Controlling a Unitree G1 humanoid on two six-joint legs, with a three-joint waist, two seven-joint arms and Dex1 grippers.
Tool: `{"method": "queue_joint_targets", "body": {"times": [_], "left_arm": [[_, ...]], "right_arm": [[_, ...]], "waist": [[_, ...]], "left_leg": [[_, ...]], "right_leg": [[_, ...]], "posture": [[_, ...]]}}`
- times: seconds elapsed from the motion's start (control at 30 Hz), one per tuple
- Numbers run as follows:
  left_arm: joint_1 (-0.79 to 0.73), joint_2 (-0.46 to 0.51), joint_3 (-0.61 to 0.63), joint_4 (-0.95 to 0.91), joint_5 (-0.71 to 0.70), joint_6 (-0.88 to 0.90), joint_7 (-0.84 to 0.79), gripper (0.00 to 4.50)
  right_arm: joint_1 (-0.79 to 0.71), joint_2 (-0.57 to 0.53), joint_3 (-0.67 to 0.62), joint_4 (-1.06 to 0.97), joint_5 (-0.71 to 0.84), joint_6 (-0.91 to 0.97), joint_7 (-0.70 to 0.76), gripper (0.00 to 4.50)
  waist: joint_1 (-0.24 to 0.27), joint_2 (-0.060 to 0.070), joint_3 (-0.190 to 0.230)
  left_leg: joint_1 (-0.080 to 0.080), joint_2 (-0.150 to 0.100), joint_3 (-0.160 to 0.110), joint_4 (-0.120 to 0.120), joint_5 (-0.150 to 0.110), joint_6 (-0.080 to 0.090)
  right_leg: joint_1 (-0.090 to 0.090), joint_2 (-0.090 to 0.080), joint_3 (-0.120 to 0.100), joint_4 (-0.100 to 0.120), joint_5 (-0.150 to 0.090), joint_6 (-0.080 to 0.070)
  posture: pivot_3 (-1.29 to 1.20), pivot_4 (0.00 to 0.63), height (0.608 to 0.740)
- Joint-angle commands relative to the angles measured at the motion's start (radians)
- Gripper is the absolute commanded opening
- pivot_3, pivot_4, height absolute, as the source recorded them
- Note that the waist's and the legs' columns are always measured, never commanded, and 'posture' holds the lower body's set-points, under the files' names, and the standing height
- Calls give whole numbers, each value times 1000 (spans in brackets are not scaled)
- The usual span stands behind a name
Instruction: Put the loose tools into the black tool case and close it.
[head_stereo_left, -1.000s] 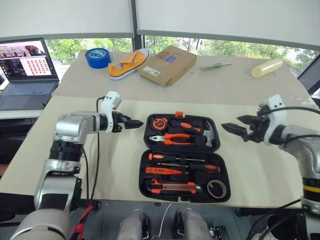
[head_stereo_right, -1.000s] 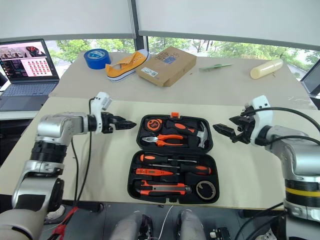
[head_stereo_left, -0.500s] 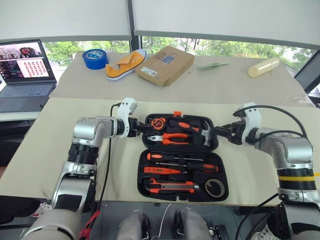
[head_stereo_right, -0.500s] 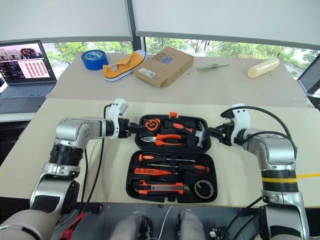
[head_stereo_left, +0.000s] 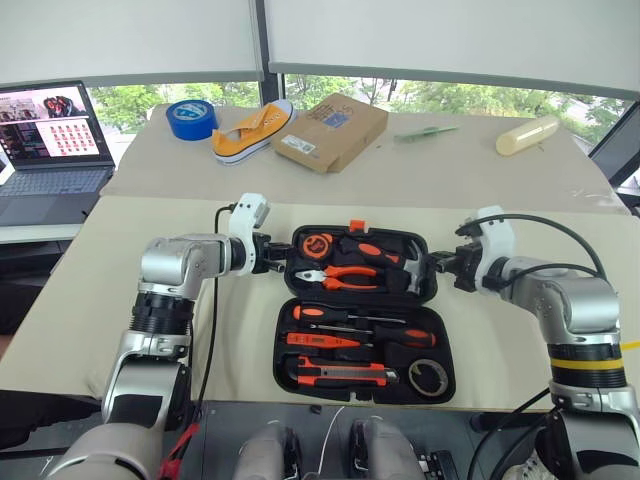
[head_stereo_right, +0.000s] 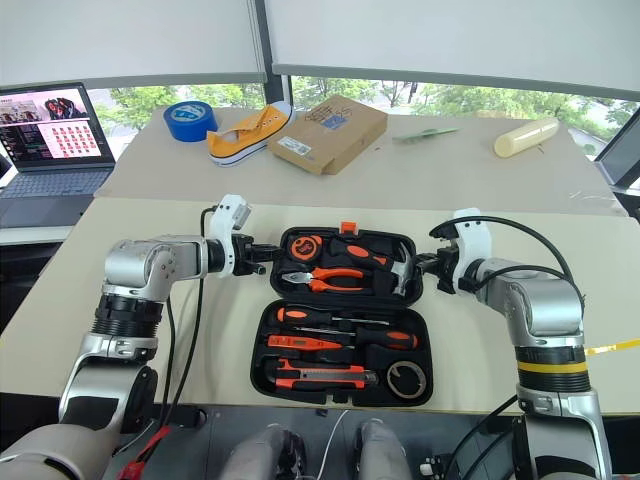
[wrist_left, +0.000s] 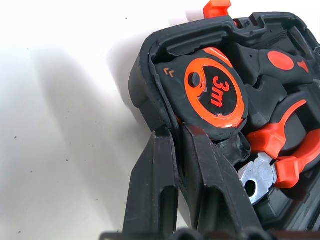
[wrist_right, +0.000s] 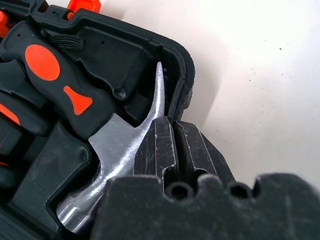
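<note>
The black tool case (head_stereo_left: 362, 312) is lying open flat on the beige table (head_stereo_left: 90, 300), near its front edge, with its orange latch (head_stereo_left: 357, 226) at the far rim. In the case's near half two screwdrivers (head_stereo_left: 345, 316), a slim red-orange tester (head_stereo_left: 325, 341), a utility knife (head_stereo_left: 345, 375) and a small grey tape roll (head_stereo_left: 427, 374) are sitting in their recesses; the far half is carrying a tape measure (wrist_left: 212, 92), pliers (head_stereo_left: 345, 277) and a hammer (wrist_right: 107, 150). The left gripper (head_stereo_left: 277, 259) is pinching the left wall of the case's far half, fingers (wrist_left: 155, 190) pressed together on the rim beside the tape measure. The right gripper (head_stereo_left: 437, 266) is clamping the opposite wall the same way, next to the hammer's claw. Well beyond the case, a brown cardboard box (head_stereo_left: 333, 130), a yellow shoe (head_stereo_left: 255, 127) and a blue tape roll (head_stereo_left: 193, 117) are resting on the far part of the table, with a laptop (head_stereo_left: 45, 140) off to the case's far left.
</note>
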Motion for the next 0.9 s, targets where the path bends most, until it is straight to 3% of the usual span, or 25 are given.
{"method": "queue_joint_targets", "body": {"times": [0.03,0.5,0.73,0.9], "left_arm": [[-31,-40,21,-10,-14,-95,7,18],[-100,-94,9,77,65,-486,-17,18],[4,-88,-36,21,113,-627,-30,18],[107,-88,15,-134,70,-688,-16,18]], "right_arm": [[-99,18,-54,-3,22,-44,-16,2],[-278,80,-81,181,-60,-301,-74,2],[-179,94,-28,121,-115,-465,-44,2],[-70,114,-79,-25,-94,-539,-58,2]], "waist": [[-1,0,0],[-5,0,1],[-6,0,0],[-7,0,0]], "left_leg": [[0,0,0,0,0,0],[-9,-4,2,-5,1,0],[-10,-6,3,-13,2,1],[-9,-6,2,-14,2,1]], "right_leg": [[0,0,0,0,0,0],[-10,0,-1,-1,1,0],[-13,0,-1,-3,0,3],[-13,0,0,-3,-1,4]], "posture": [[0,150,731],[0,150,731],[0,150,731],[0,150,731]]}}
